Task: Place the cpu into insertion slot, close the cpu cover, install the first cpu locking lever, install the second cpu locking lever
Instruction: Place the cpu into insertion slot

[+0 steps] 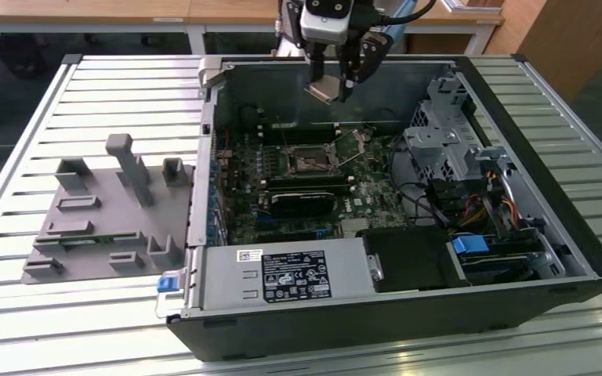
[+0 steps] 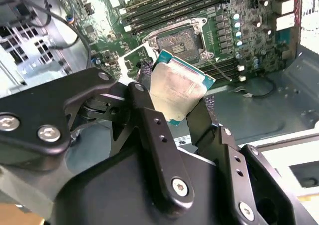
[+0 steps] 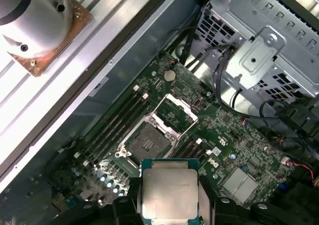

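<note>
1. While the gripper (image 1: 335, 86) is clamped on the cpu (image 1: 325, 90) by two opposite edges, I see the chip hanging tilted in the upper middle of the exterior view. It is above the open computer case (image 1: 385, 321) and well apart from the insertion slot (image 1: 309, 162) at the board's centre.
2. That tilt is my main worry. If the chip meets the socket cocked or rotated, I judge it could bend contacts or seat crooked.
3. In the first wrist view the cpu cover (image 3: 178, 108) stands swung open beside the slot, so a low approach could clip it.
4. An edge-only hold could let the chip slip.
5. The case lies on a slatted metal tabletop (image 1: 123, 86), with a grey fixture block (image 1: 103, 211) at the exterior view's left. Wooden desks (image 1: 123, 9) line the frame's top edge.
</note>
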Tool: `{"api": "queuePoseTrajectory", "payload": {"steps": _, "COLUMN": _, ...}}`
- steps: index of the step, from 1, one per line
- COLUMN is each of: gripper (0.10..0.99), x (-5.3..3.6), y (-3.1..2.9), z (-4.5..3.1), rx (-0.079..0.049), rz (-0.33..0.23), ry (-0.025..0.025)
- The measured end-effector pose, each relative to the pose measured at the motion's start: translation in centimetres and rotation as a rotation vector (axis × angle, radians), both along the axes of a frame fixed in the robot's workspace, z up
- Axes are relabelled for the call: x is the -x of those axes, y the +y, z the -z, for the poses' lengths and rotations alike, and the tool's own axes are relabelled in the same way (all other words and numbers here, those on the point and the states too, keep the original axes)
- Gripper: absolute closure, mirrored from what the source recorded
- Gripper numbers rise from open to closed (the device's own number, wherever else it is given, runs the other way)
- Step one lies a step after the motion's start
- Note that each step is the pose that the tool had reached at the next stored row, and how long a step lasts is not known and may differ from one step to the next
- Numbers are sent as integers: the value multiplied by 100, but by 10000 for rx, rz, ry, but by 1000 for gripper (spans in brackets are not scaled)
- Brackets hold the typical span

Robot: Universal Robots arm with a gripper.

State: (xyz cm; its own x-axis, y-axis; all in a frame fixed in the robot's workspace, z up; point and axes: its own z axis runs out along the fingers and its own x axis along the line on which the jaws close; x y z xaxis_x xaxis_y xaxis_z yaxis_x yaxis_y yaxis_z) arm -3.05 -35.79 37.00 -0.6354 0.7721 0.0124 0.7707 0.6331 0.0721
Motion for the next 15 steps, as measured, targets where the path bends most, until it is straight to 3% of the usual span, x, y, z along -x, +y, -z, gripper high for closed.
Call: {"api": "queuePoseTrajectory", "payload": {"steps": 15, "gripper": 549, "x": 0, "y": 5, "z": 20, "rx": 17, "rz": 2123, "ry": 0}}
